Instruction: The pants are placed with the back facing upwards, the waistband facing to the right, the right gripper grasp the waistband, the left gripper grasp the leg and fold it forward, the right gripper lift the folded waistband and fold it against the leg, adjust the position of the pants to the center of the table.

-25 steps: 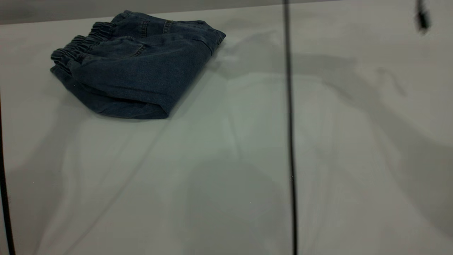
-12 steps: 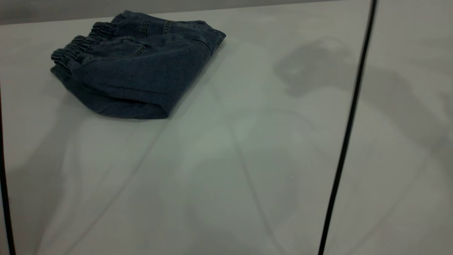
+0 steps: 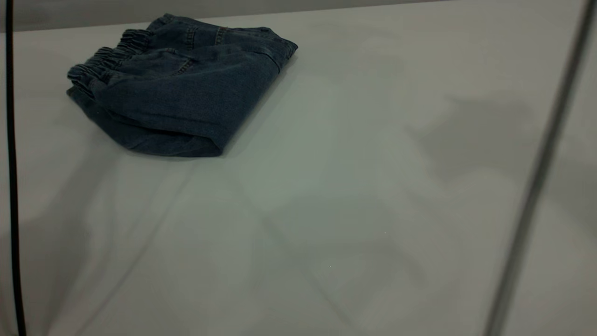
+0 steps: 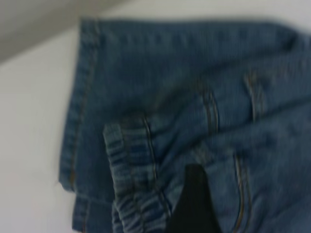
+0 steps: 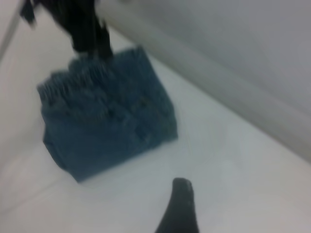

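The pants (image 3: 182, 88) are dark blue denim shorts, folded into a compact bundle at the far left of the table (image 3: 326, 210). The gathered waistband (image 3: 100, 58) lies along the bundle's left end. The leg is folded into the bundle and I cannot tell it apart. Neither gripper shows in the exterior view. In the left wrist view the left gripper (image 4: 194, 204) is moving down, still well above the pants (image 4: 194, 97), beside the waistband (image 4: 131, 160). In the right wrist view the right gripper (image 5: 179, 208) is over bare table, well away from the pants (image 5: 107, 116), with the left gripper (image 5: 87, 29) above their waistband end.
A thin black cable (image 3: 11, 186) hangs down the exterior view's left edge. A blurred grey cable (image 3: 536, 186) crosses its right side. Arm shadows fall across the table's middle and right. The table's far edge (image 3: 326, 7) runs just behind the pants.
The hanging cable has swung from the middle of the exterior view to its right edge, and the arm shadows have shifted with it. The pants have not moved.
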`<state>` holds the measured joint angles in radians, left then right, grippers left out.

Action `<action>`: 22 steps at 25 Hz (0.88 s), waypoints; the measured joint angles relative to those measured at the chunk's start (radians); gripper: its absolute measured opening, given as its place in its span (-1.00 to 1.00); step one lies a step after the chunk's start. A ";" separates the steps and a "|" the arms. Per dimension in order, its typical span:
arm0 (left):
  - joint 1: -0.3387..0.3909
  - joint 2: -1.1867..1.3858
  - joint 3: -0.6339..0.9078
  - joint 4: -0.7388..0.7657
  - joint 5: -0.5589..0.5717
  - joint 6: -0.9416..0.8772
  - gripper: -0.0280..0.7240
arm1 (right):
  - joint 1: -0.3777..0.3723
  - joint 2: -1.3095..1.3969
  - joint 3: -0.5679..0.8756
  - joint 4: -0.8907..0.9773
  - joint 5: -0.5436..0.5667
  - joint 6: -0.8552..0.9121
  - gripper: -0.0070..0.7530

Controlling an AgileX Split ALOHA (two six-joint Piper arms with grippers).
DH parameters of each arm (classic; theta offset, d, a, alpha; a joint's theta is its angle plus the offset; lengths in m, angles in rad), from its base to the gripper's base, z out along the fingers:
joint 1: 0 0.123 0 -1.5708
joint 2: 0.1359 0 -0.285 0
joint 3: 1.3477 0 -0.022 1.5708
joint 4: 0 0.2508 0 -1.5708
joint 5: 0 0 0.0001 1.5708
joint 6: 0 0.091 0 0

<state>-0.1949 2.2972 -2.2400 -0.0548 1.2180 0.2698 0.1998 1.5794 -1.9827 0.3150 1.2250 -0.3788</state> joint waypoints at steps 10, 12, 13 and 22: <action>0.002 0.010 0.213 0.003 -0.002 0.228 0.49 | 0.012 -0.145 0.182 0.041 -0.054 -0.020 0.48; 0.002 0.029 0.239 0.003 -0.002 0.278 0.49 | 0.012 -0.164 0.204 0.040 -0.068 -0.020 0.48; 0.002 0.044 0.248 0.003 -0.002 0.306 0.49 | 0.012 -0.171 0.205 0.041 -0.070 -0.021 0.48; 0.002 0.184 0.253 0.033 -0.069 0.483 0.49 | 0.012 -0.185 0.205 0.040 -0.075 -0.023 0.48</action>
<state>-0.1927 2.4814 -1.9866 -0.0219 1.1493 0.7530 0.2120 1.3944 -1.7776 0.3551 1.1502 -0.4017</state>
